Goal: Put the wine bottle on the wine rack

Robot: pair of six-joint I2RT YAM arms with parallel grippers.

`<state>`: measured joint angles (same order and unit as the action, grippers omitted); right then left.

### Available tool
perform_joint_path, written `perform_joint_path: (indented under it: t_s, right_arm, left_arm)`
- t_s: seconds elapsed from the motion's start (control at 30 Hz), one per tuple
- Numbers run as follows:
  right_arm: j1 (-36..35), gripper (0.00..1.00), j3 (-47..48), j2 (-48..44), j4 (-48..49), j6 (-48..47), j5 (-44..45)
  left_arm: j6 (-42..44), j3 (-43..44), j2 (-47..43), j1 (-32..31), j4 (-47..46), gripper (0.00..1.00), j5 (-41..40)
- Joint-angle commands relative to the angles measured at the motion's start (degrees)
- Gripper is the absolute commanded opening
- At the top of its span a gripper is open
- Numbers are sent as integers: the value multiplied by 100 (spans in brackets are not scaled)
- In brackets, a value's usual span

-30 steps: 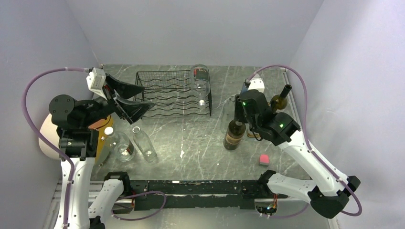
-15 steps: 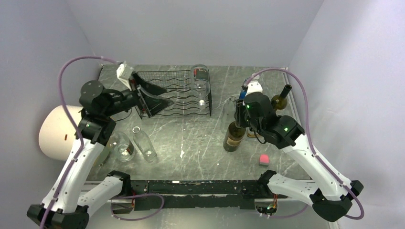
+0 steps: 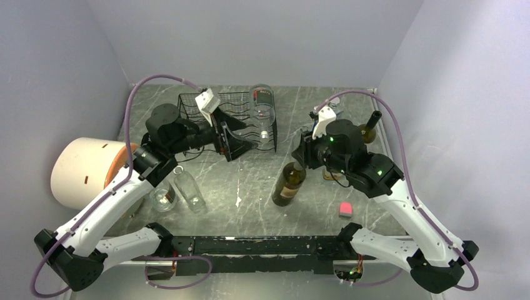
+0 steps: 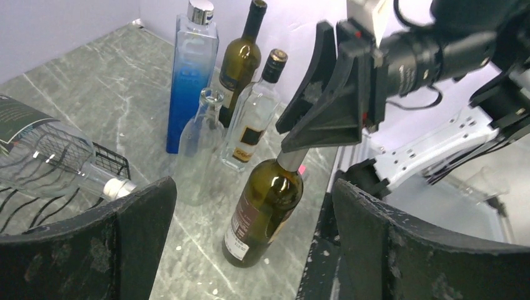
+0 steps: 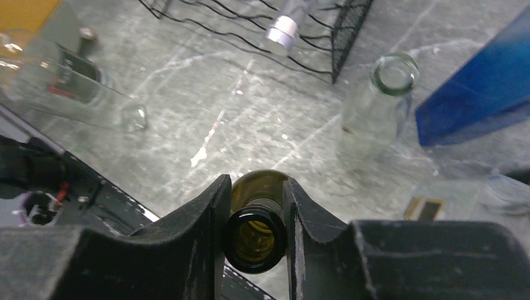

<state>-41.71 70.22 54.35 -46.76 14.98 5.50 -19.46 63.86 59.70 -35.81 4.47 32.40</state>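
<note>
From above, we see the left arm reaching forward from its base, forearm slanting toward the wine rack (image 3: 187, 106). The left gripper (image 3: 242, 142) hangs over the rack's near right corner, jaws spread wide, holding nothing. The right arm bends inward, and the right gripper (image 3: 304, 154) sits just right of the rack, clamped on the neck of the wine bottle (image 3: 287, 184). The bottle leans, its base pointing toward us, off the rack and nearer the arms than the rack's right end. A clear bottle (image 3: 263, 106) lies on the rack's right side.

In the left wrist view, the left gripper (image 4: 253, 187) has its dark fingers (image 4: 94, 244) far apart, touching nothing. Between them we see the wine bottle (image 4: 262, 212) tilted beyond the rack's corner (image 4: 112, 165), its neck pinched by the right gripper (image 4: 292, 150). We cannot tell whether its base touches the table (image 4: 81, 81).

In the right wrist view, the right gripper (image 5: 256, 232) presses both fingers (image 5: 200, 231) against the wine bottle's open neck (image 5: 255, 242), with the rack (image 5: 350, 25) beyond it.
</note>
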Motion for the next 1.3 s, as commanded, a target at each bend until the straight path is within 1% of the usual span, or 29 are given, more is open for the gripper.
perform_joint_path:
  t_s: [0.0, 0.07, 0.2, 0.3, 0.4, 0.6, 0.83, 0.9, 1.0, 1.13, 1.2, 1.23, 1.27]
  right_arm:
    - [4, 0, 238, -17, 1345, 318, -391]
    - [5, 0, 174, -18, 1688, 474, -372]
    - [4, 0, 168, 42, 2166, 771, -296]
    - [1, 0, 247, 121, 2352, 1018, -58]
    - [0, 0, 402, 239, 2422, 1175, 77]
    - [9, 0, 787, 493, 2320, 1327, -1]
    - [9, 0, 917, 480, 2365, 1372, -171]
    - [14, 0, 900, 436, 2418, 1433, -202]
    - [10, 0, 880, 374, 2480, 1493, -314]
    - [12, 0, 921, 344, 2439, 1518, -558]
    - [9, 0, 905, 319, 2454, 1550, -662]
    - [9, 0, 880, 288, 2467, 1565, -698]
    - [12, 0, 864, 265, 2470, 1581, -717]
  left_arm:
    - [896, -425, -61, -197, -454, 99, 148]
    - [1145, -742, -58, -314, -693, 99, 261]
    - [1505, -879, 163, -645, -709, 99, 7]
    - [1792, -1054, 291, -910, -776, 99, -483]
    - [2007, -1305, 350, -1062, -1050, 99, -910]
    - [2312, -1492, 604, -1219, -1329, 99, -1658]
    - [2627, -1606, 849, -1244, -1619, 99, -1687]
    - [2754, -1793, 827, -1244, -1868, 99, -1529]
    - [2854, -2039, 800, -1250, -2200, 99, -1562]
    - [3000, -2075, 872, -1244, -2264, 99, -1131]
    - [3093, -2024, 938, -1244, -2194, 95, -1036]
    - [3125, -2037, 941, -1244, -2223, 91, -1043]
    - [3147, -2066, 926, -1244, -2287, 84, -1039]
